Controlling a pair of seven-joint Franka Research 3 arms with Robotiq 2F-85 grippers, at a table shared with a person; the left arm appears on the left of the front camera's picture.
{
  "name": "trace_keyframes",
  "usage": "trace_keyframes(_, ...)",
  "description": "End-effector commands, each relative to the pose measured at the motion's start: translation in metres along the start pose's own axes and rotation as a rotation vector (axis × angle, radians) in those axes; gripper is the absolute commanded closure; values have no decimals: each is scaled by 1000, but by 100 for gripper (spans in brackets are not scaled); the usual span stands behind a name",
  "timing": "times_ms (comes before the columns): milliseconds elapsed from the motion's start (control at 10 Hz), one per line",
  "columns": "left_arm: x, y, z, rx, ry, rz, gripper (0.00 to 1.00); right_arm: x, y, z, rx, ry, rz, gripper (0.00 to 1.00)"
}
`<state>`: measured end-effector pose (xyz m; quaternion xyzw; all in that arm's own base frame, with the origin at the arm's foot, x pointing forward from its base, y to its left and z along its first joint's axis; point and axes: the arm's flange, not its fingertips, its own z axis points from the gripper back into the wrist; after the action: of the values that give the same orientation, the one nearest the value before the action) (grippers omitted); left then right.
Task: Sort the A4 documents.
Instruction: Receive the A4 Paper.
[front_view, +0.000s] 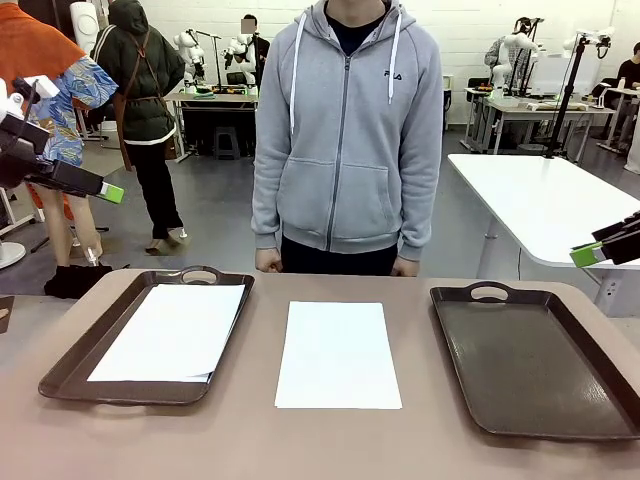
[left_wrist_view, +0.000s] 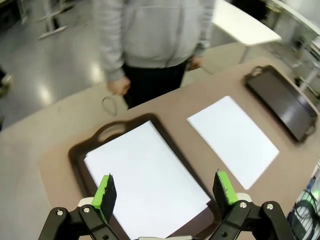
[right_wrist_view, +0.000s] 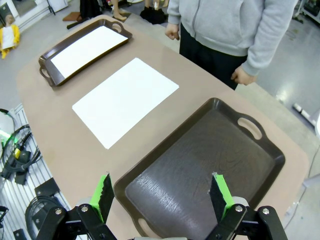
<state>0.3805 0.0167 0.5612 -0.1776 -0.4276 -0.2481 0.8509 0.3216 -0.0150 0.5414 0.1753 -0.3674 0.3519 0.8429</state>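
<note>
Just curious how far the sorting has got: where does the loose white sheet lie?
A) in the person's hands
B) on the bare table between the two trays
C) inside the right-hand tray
B: the sheet lies flat on the table, between the left tray, which holds paper, and the right tray.

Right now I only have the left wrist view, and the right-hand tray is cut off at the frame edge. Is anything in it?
Observer: No. The right tray is bare from handle to handle.
Operator: Where is the right gripper?
Observer: The right gripper hangs open, raised above that tray, holding nothing.
</note>
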Motion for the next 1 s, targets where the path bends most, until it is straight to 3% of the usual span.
trace_keyframes(0, -9, 4, -13, -106, -39, -75, 0, 0, -1, -3, 17, -8, -2, 0)
trace_keyframes(200, -6, 8, -19, -75, 50, -31, 0, 0, -1, -3, 17, -8, -2, 0)
trace_keyframes(400, -3, 14, -26, -181, 158, -56, 0, 0, -1, -3, 17, -8, -2, 0)
trace_keyframes(500, -3, 19, -18, -243, 171, -67, 0, 0, -1, -3, 17, -8, -2, 0)
trace_keyframes(900, -5, 20, -11, -288, 234, -86, 0, 0, -1, -3, 17, -8, -2, 0)
